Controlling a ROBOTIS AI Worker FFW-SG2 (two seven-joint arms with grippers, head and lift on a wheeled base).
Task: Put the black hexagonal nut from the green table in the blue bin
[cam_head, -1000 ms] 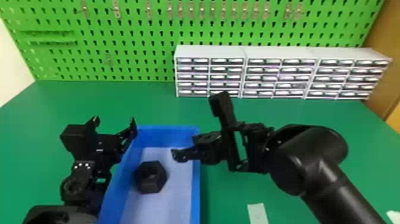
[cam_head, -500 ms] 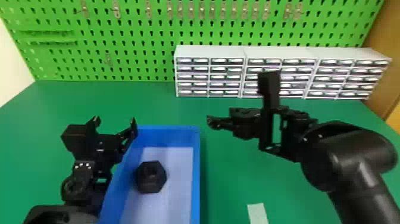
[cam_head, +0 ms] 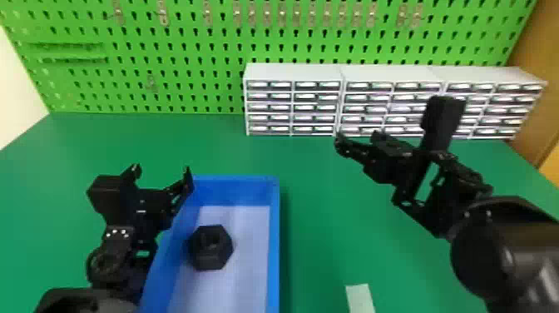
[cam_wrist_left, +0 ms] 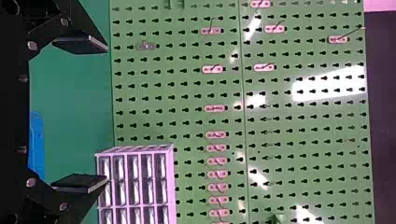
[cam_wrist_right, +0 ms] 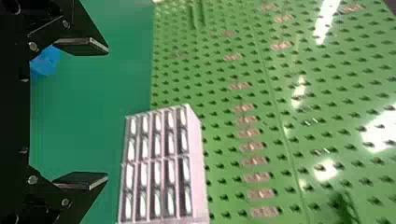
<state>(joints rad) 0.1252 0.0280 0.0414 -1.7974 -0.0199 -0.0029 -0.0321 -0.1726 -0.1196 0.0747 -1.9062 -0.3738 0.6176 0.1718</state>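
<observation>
The black hexagonal nut (cam_head: 211, 247) lies flat on the floor of the blue bin (cam_head: 274, 233), near the bin's left wall. My left gripper (cam_head: 161, 170) is parked at the bin's left side, open, one finger by the far left corner. In the left wrist view, the left gripper (cam_wrist_left: 80, 114) has its two fingers wide apart and nothing between them. My right gripper (cam_head: 357, 139) is over the green table (cam_head: 324, 233), right of the bin and apart from it. The right wrist view has the right gripper (cam_wrist_right: 80, 114) open and holding nothing.
White drawer cabinets (cam_head: 293, 73) line the back of the table at centre and right, against a green pegboard (cam_head: 199, 54). A pale strip (cam_head: 360, 296) lies on the table near the front edge, right of the bin.
My right gripper has moved from above the bin's right side toward the right, away from the bin. The left arm and the nut have stayed still.
</observation>
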